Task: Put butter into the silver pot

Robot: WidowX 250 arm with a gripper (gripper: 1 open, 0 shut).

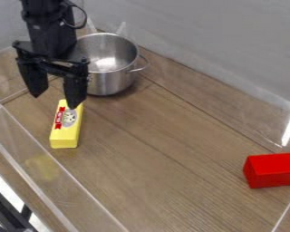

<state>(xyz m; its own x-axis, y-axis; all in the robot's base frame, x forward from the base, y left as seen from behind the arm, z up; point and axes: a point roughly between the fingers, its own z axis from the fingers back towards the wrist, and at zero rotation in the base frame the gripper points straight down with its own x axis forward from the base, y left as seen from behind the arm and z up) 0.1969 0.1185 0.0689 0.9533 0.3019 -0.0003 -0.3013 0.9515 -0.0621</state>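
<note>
The butter (66,125) is a yellow stick with a red-and-white label, lying flat on the wooden table at the left. Just behind it stands the silver pot (106,64), round, shiny and showing nothing inside. My black gripper (54,89) hangs open right over the far end of the butter, one finger (33,83) to the left and the other finger (76,91) to the right. Nothing is held between them. The gripper is to the front left of the pot.
A red rectangular block (271,169) lies at the right front of the table. Clear plastic walls (14,54) border the table at the left and back, and a low clear edge (17,172) runs along the front left.
</note>
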